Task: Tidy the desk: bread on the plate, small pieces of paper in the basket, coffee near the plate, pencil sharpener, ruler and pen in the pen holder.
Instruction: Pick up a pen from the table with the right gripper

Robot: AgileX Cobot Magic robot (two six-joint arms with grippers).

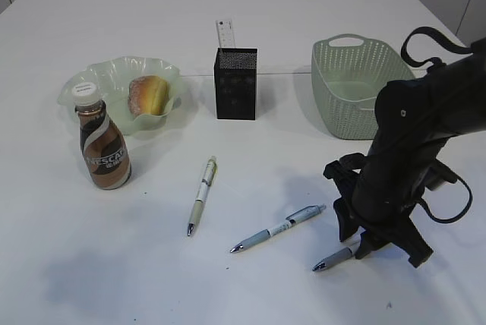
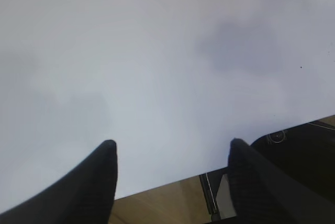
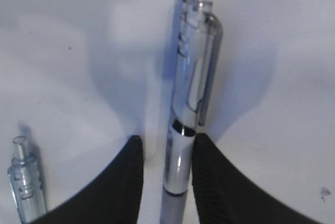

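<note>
Right now the pen (image 3: 180,145) I'm after lies flat on the desk (image 1: 250,287) at lower right of the exterior view, with the right gripper (image 3: 167,169) down over its barrel, jaws narrowed to either side; I can't tell whether they grip yet. Two more pens lie left of it. My left gripper (image 2: 172,174) hangs wide, holding nothing.

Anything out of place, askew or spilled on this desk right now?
Three pens lie loose on the desk: one near the middle, one to its right, a third between the right gripper's fingers. Nothing looks spilled or damaged.
</note>
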